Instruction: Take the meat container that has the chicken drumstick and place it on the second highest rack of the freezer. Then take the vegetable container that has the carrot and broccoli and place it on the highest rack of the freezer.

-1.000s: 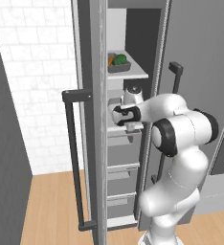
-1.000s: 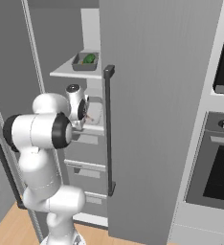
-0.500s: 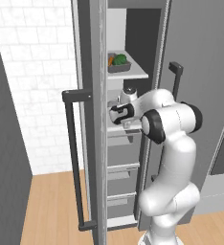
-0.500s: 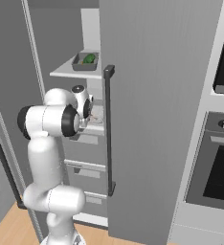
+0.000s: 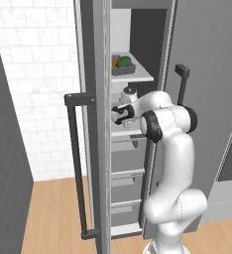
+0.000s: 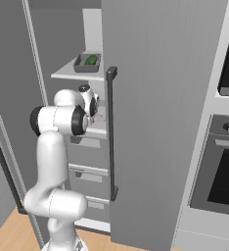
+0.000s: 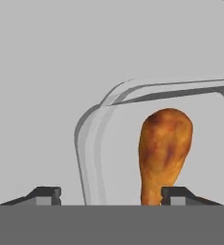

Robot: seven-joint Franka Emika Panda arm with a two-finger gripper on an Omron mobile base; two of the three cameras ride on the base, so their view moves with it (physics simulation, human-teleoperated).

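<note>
- In the hand view, the left fingertip (image 7: 48, 194) sits on the left, outside the rim of the meat container (image 7: 92, 143).
- Next to the right comes that pale rim, which curves up and over between the two tips.
- Further right lies the chicken drumstick (image 7: 164, 148), inside the tray. Its long side points up and down in this view, with the thin end near the right fingertip (image 7: 173, 194) and the fat end far from it.
- The gripper (image 7: 111, 197) has its two tips wide apart, one on each side of the rim. They are not squeezing it, so I think the tray is let go and sits on the shelf.
- In the left base view, the gripper (image 5: 122, 113) reaches into the freezer (image 5: 138, 149) at the shelf just under the top one.
- Higher up, the vegetable container (image 5: 122, 66) with the carrot (image 5: 114, 63) and the broccoli (image 5: 124, 61) sits on the highest rack (image 5: 138, 77), well above the hand.
- The tray is right in front of the hand, so I think the hand should pull straight back and not bump the rim.
</note>
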